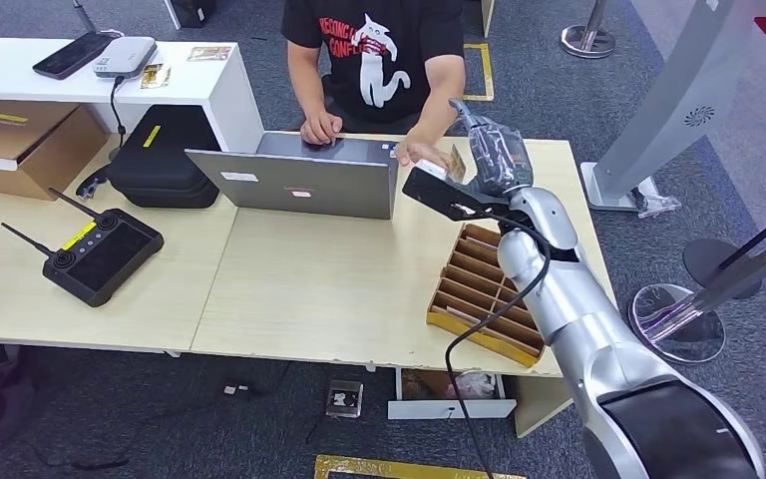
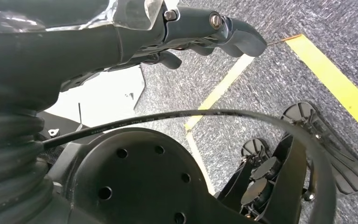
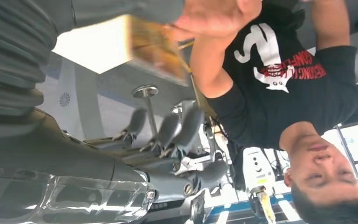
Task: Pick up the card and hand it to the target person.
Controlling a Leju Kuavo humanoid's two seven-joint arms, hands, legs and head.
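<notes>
Head view: the right arm (image 1: pixel 569 299) is reaching forward over the table (image 1: pixel 299 299), its right hand (image 1: pixel 494 150) raised near the far edge, in front of a seated person (image 1: pixel 379 60) in a black shirt. The card (image 1: pixel 456 162) is showing as a small tan sliver just beside the hand, and the person's hand (image 1: pixel 421 153) is touching it from the other side. Whether the robot's fingers are pinching the card cannot be told here. A brown divided tray (image 1: pixel 484 294) is lying on the table under the forearm. An open laptop (image 1: pixel 299 180) is standing in front of the person, whose other hand is resting at its keyboard. A black controller (image 1: pixel 100 257) with antennas is lying well to the left, near a black case (image 1: pixel 165 155) and a cardboard box (image 1: pixel 25 145).

Left wrist view: the left hand (image 2: pixel 200 32) is hanging over grey carpet (image 2: pixel 279 84) with yellow tape lines (image 2: pixel 335 84); its fingers are curling inward with nothing in them.

Right wrist view: the card (image 3: pixel 156 49), blurred and yellowish, is sitting between the robot's thumb side and the person's hand (image 3: pixel 214 16), which is closing on its far end. The robot's dark fingers (image 3: pixel 182 128) are lying stretched out, apart from the card. Whether the thumb is pressing it cannot be told.
</notes>
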